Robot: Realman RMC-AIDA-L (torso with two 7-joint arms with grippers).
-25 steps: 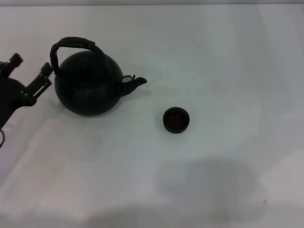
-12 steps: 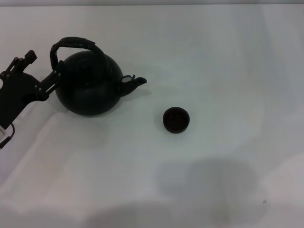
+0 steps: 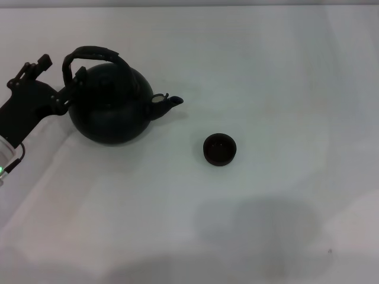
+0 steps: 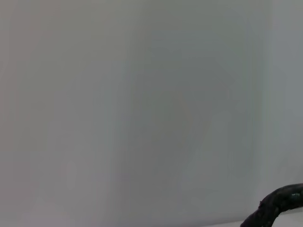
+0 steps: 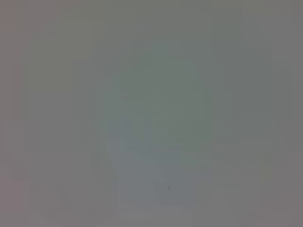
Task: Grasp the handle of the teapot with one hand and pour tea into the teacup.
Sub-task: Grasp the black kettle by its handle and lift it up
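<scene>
You see left gripper [image 3: 57, 78] spread wide beside rough arched handle [image 3: 89, 54] of round black teapot [image 3: 109, 106]; low bowl-like teacup [image 3: 219, 149] well apart on pale surface [image 3: 266, 71]

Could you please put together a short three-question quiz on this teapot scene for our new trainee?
1. True or false: the left pincer already grips the handle.
2. Toward which object does the spout of the teapot point? A) the teacup B) the left pincer C) the near table edge
3. Fill in: the right pincer is ____ in the head view.

Key:
1. False. It sits open beside the handle's left end, not closed on it.
2. A
3. not visible
</scene>
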